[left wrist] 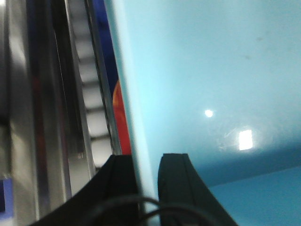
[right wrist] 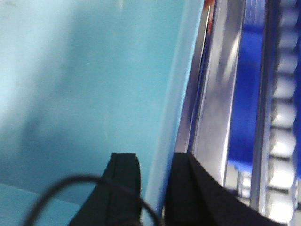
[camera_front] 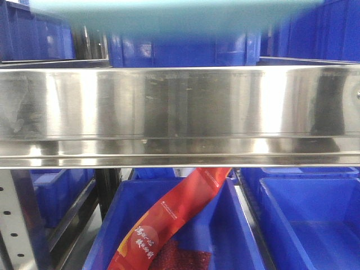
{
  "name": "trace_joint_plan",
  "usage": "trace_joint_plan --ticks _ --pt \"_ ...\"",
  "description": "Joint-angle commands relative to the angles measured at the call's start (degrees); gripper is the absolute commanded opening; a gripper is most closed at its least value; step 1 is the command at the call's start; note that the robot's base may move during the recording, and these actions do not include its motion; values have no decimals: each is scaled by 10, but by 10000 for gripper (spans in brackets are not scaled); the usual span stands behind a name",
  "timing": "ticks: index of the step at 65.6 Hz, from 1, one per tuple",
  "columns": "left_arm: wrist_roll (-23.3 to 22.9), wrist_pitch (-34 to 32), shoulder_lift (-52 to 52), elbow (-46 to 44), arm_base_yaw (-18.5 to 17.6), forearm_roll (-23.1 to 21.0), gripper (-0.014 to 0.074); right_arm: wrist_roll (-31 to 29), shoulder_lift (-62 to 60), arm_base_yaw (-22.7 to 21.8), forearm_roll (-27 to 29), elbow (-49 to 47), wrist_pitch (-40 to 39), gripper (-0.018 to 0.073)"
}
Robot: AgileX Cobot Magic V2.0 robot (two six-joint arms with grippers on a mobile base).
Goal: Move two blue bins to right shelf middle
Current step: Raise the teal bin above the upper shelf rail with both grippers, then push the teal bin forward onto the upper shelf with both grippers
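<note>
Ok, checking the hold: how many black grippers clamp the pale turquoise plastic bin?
2. The left gripper pinches a wall of the pale turquoise plastic bin in its wrist view; the right gripper likewise in its own.

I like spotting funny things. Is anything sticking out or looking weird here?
Yes. A red banner with printed writing hangs slantwise out of the dark blue bin under the steel shelf rail, its top end hidden behind the rail. Nothing looks spilled or broken.
</note>
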Motion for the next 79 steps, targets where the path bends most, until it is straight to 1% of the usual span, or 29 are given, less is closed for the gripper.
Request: trace_joint_plan --ticks 1,5,17,22,27,29,30,32,33,36,42,44,47,54,63,73,79 --pt "10 -42 -13 27 -14 -64 -111 -15 -4 9 30 26 -51 -153" --pt "10 -42 -13 46 -14 -59 -111 -15 -3 9 30 46 -51 -153" --pt "10 -42 -13 84 -14 -17 -108 -15 14 9 30 66 -51 -153" --pt "10 -42 -13 85 -14 -16 -64 -15 18 9 30 66 -51 -134" --pt "10 -42 -13 85 -14 -16 34 -15 18 9 30 66 -51 -46" --pt "10 -42 -13 85 -14 -16 87 -15 18 9 30 66 -51 22" --pt "10 -42 -13 85 -14 -16 132 -15 18 9 30 66 -51 55" --pt "10 -42 -13 85 -14 -16 196 -15 18 9 30 66 -51 127" --pt "10 -42 -13 85 -14 -16 213 -15 18 9 30 66 -51 165" --pt "10 -42 -13 85 -14 -16 331 -15 18 9 30 66 -51 287" --pt "10 -42 -13 85 -14 -16 514 -15 18 9 30 66 -51 529" --pt "10 -42 -13 85 -14 -16 563 -15 18 9 30 66 -51 570" --pt "10 -42 -13 85 -14 -16 622 -15 18 9 30 66 -51 570" --pt "10 -42 -18 85 -14 -17 603 -15 7 9 30 66 -51 558" --pt "10 -42 -39 82 -14 -17 601 -15 -17 9 29 66 -55 558" --pt "10 -42 -86 71 -14 -14 601 -9 -62 9 -6 66 -85 558" --pt "10 -68 -116 62 -14 -6 589 1 -88 9 -41 66 -101 554"
